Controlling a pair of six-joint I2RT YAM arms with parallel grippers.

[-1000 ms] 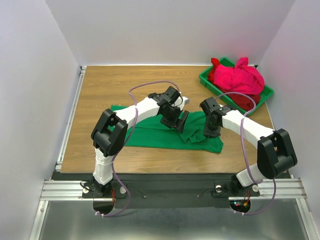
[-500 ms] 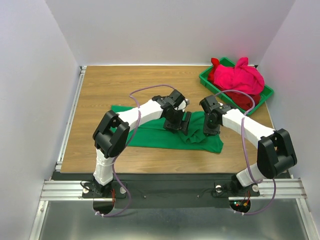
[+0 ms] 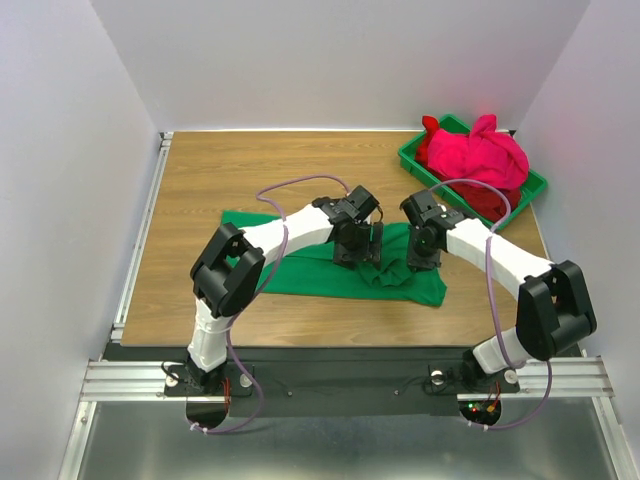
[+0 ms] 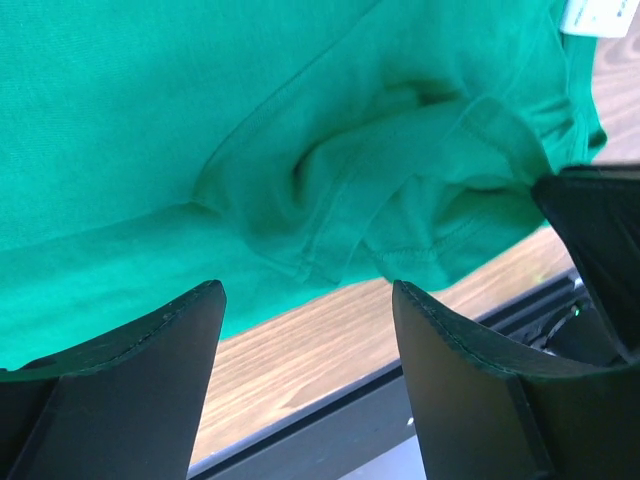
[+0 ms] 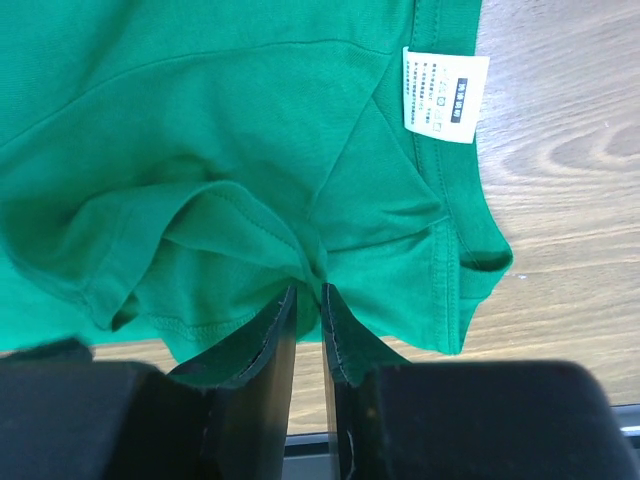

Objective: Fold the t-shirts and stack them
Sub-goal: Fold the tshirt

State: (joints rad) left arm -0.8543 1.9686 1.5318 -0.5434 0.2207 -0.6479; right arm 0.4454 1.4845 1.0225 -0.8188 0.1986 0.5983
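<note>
Left jaws stand wide apart, hanging just above the green t-shirt (image 4: 150,110) with nothing between them; in the left wrist view a crumpled knot of hems and seams lies just beyond their tips, and a strip of bare wood shows below the cloth's edge. Right jaws are drawn narrow, almost together, and pinch a small ridge of that same shirt (image 5: 200,100): in the right wrist view the fabric puckers and gathers straight into their tips. A white label (image 5: 445,95) sits flat near the shirt's edge, up and to the right of that pinch, with bare wood just beside it; one corner of the label (image 4: 592,15) also shows in the left wrist view. From above, the green t-shirt (image 3: 300,275) lies on the wooden surface (image 3: 220,170) in the middle, toward the near edge. Its left part is spread fairly flat and its right part is bunched under the two wrists. The left arm (image 3: 290,225) reaches in from the left and the right arm (image 3: 490,255) from the right, so their heads are near each other over the shirt's right half without touching. A green bin (image 3: 412,163) stands at the far right corner, well apart from the green shirt. In it the pink t-shirt (image 3: 480,155) is heaped high, and the red t-shirt (image 3: 495,203) shows under it along the bin's near side.
</note>
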